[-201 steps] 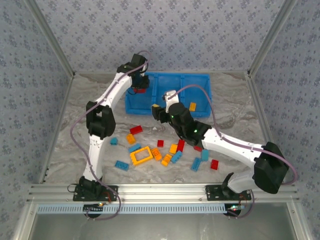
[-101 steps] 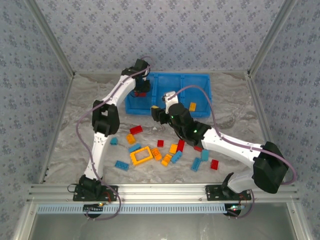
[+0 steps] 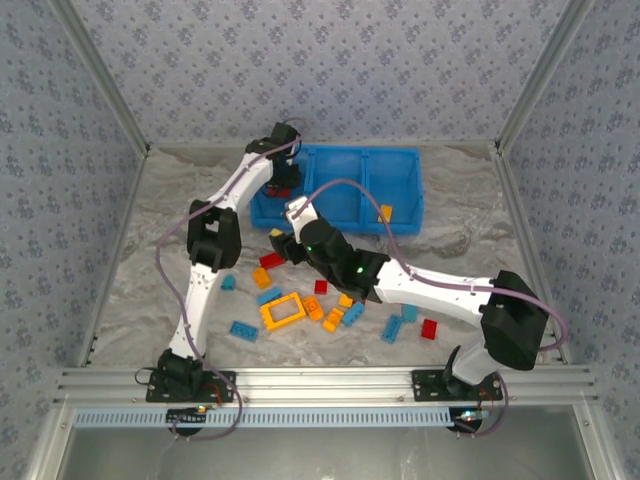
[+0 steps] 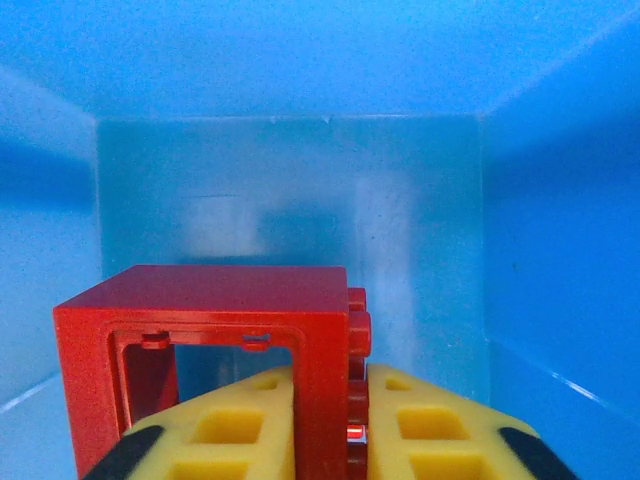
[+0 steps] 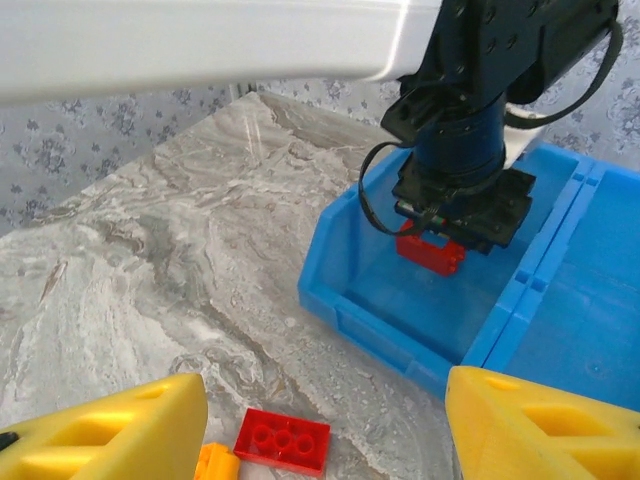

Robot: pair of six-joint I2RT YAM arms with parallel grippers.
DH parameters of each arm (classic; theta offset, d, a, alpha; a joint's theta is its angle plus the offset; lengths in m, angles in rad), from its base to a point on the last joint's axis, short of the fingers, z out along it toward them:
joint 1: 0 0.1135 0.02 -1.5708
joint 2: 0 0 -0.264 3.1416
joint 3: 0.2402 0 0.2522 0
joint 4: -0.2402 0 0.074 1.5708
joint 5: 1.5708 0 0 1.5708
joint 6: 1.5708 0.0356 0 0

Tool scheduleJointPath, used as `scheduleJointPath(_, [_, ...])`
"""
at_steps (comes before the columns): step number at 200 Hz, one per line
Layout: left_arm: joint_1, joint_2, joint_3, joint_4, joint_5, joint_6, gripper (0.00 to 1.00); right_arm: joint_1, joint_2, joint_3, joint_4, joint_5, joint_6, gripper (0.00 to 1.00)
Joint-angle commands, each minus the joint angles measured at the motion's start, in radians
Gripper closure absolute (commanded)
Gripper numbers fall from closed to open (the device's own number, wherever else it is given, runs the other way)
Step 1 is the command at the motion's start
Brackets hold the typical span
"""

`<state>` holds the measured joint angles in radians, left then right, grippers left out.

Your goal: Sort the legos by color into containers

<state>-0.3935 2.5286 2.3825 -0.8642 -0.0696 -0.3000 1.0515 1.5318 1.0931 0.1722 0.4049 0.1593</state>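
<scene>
Looking from the top camera: left pincer (image 3: 281, 188) is down in the left-end compartment of the blue tray (image 3: 350, 155); right pincer (image 3: 281, 240) hangs just in front of the tray's near wall; loose legos (image 3: 243, 330) lie on the worktop (image 3: 150, 230), nearer than the tray.
Left wrist camera: left pincer clenched on the red frame (image 4: 200, 310), upright between its yellow fingers (image 4: 440, 440), inside the tray.
Right wrist camera: right pincer released, nothing between its fingers; a red brick (image 5: 283, 440) lies on the worktop near the tray's corner.
</scene>
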Motion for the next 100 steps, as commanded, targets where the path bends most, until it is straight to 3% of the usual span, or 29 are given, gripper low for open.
scheduleJointPath(1, [-0.001,0.005,0.053,-0.03,-0.014,0.007,0.69,0.006,0.0,0.023,-0.01,0.041,-0.022,0.33])
scheduleJointPath(14, [-0.003,-0.003,0.057,-0.042,-0.016,0.004,0.6,0.009,-0.016,0.006,-0.014,0.049,-0.017,0.33])
scheduleJointPath(67, [-0.053,-0.149,0.033,-0.053,-0.066,-0.017,0.5,0.027,-0.179,-0.077,-0.138,0.146,0.055,0.33])
scheduleJointPath(78, [-0.066,-0.215,-0.002,-0.045,-0.098,-0.039,0.48,0.025,-0.218,-0.067,-0.272,0.206,0.162,0.33])
scheduleJointPath(100, [-0.096,-0.418,-0.2,0.047,-0.129,-0.109,0.42,0.0,-0.259,-0.002,-0.732,0.308,0.451,0.33])
